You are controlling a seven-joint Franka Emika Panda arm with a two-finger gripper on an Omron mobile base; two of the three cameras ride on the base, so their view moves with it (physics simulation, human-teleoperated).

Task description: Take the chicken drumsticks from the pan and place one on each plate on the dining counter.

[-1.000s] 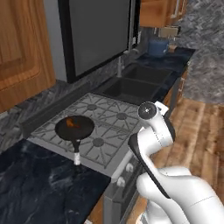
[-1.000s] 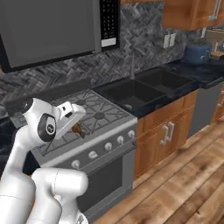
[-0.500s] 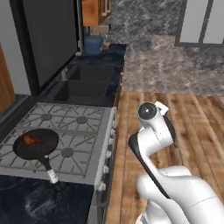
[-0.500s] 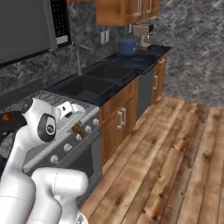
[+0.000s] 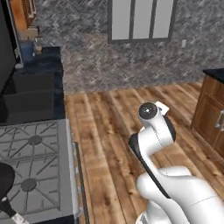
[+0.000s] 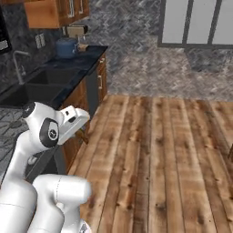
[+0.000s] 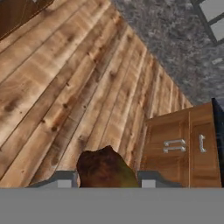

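1. The claw (image 7: 105, 181) is pinching a chicken drumstick (image 7: 105, 168); the brown meat sits between the two finger tips (image 7: 63, 181) in the hand view.
2. Beyond the claw lies the wooden floor (image 7: 65, 87), with a wooden cabinet (image 7: 183, 148) with three handles to one side of it.
3. In the left base view, the arm (image 5: 153, 131) stands over the floor, well apart from the stove (image 5: 33, 170).
4. The pan (image 5: 5, 181) rests on the stove at the far left edge, its handle (image 5: 11, 210) pointing down-frame.
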